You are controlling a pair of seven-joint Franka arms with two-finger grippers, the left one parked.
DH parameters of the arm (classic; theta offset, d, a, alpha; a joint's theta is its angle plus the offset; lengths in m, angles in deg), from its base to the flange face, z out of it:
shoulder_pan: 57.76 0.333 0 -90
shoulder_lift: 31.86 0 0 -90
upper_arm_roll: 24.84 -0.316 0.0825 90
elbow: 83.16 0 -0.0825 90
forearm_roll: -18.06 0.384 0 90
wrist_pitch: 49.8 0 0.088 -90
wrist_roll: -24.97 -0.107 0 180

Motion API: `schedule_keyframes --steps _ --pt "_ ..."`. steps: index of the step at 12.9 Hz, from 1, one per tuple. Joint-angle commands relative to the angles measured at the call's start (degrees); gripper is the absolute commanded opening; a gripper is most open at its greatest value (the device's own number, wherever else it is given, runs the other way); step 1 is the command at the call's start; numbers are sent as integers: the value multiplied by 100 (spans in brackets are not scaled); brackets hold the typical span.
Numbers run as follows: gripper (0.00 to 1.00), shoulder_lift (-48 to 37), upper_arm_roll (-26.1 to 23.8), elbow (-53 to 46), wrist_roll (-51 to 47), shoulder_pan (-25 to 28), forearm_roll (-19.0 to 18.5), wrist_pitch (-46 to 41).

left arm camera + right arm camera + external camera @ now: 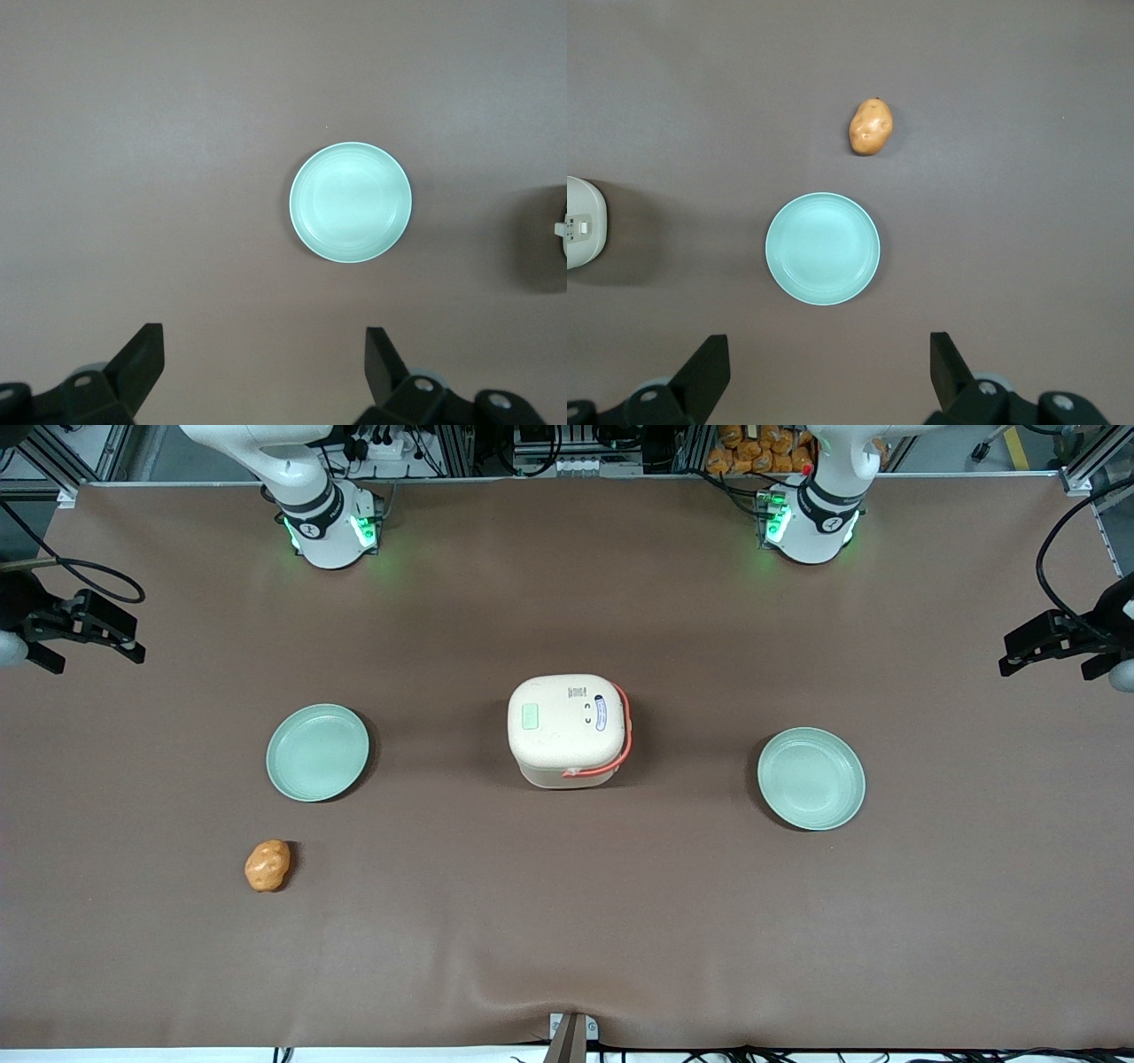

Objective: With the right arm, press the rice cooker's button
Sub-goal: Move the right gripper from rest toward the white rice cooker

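The cream-white rice cooker (pixel 567 731) stands in the middle of the brown table with its lid closed and its coral handle folded down against one side. Its pale mint-green button (pixel 531 716) sits on the lid, on the side toward the working arm's end. An edge of the cooker also shows in the right wrist view (pixel 580 221). My right gripper (pixel 89 642) hangs at the working arm's end of the table, well away from the cooker. In the right wrist view the gripper (pixel 828 376) is open and empty above bare table.
A mint-green plate (pixel 317 752) lies between gripper and cooker, also seen in the right wrist view (pixel 822 249). An orange-brown potato (pixel 267 865) lies nearer the front camera than that plate. A second plate (pixel 811 778) lies toward the parked arm's end.
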Motion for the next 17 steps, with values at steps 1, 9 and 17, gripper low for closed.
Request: schedule_keyframes --steps 1,9,17 --pt "100 -39 -69 -26 -97 -40 -87 -119" --pt "100 31 -95 -113 -97 126 -52 -93" --pt "100 470 -113 -325 -1579 1663 -113 -40"
